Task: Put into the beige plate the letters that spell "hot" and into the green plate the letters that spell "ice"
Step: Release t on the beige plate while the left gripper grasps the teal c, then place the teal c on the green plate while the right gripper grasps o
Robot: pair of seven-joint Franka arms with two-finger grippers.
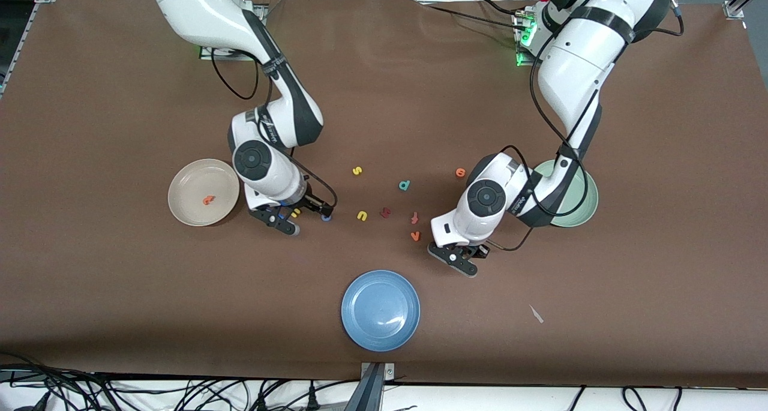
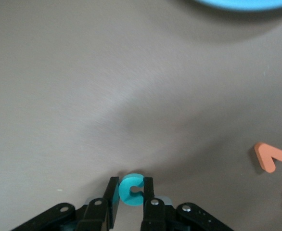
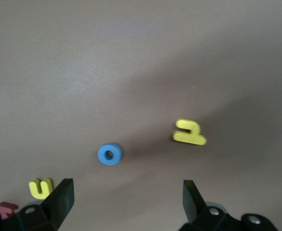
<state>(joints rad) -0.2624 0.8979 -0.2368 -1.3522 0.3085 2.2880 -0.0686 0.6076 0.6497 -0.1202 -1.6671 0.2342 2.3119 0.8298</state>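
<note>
My left gripper [image 2: 131,193] is shut on the teal "c" [image 2: 130,188], low at the table. In the front view that gripper [image 1: 461,260] is beside the orange "v"-like letter [image 1: 415,236], and the "c" is hidden there. The green plate [image 1: 581,202] lies partly under the left arm. The orange "e" [image 1: 460,172] lies on the table near it. My right gripper [image 3: 126,197] is open over the blue "o" [image 3: 110,154] and yellow "h" [image 3: 189,132], next to the beige plate [image 1: 186,186]. That plate holds the orange "t" [image 1: 208,200].
A blue plate [image 1: 380,309] sits nearest the front camera. Loose letters lie mid-table: a yellow "s" [image 1: 357,171], a teal "d" [image 1: 404,185], a yellow arch [image 1: 362,215], an angular dark red one [image 1: 385,212] and a pinkish-red "f" [image 1: 414,218].
</note>
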